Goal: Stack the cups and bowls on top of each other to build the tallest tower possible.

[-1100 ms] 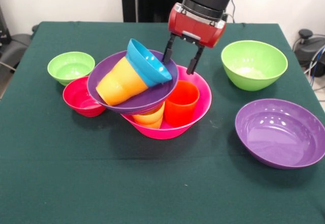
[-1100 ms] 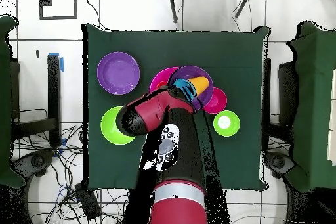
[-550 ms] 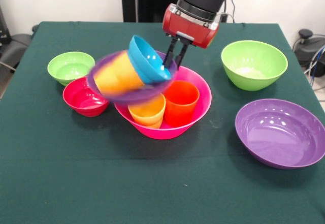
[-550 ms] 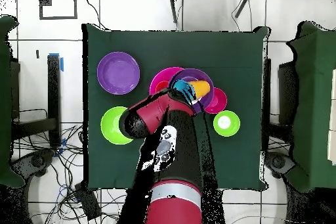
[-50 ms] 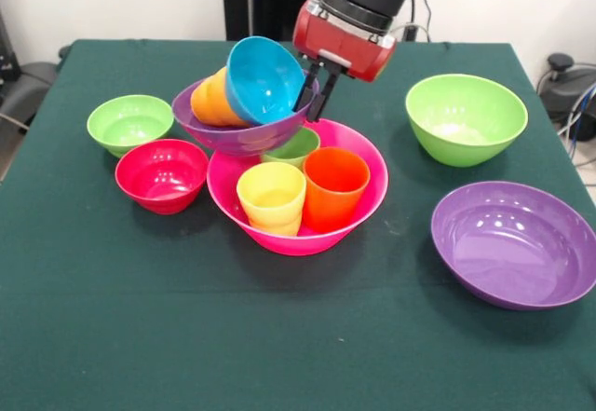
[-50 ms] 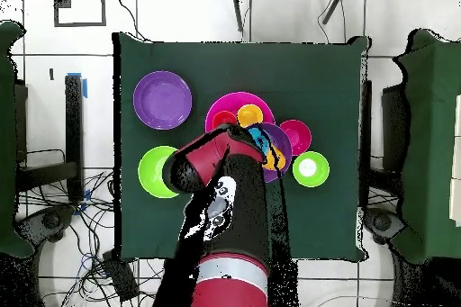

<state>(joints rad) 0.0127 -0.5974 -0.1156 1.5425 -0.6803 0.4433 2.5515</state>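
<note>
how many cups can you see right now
4: a yellow-orange cup, a red-orange cup and a green cup stand in the hot-pink bowl; an orange cup lies in the lifted purple bowl.

Evenly and brightly lit from above. Small white glints on the purple bowl (image 5: 515, 243) and green bowl (image 5: 466, 117) well off to one side of the gripper (image 5: 311, 92). Soft shadows on the green cloth (image 5: 279, 336) beneath the pink bowl (image 5: 358, 211). Sharp throughout, no motion blur.

Purple bowl (image 5: 244, 133) lifted, carrying blue bowl (image 5: 264, 79) and orange cup (image 5: 212, 102), above pink bowl (image 5: 358, 208)
</note>
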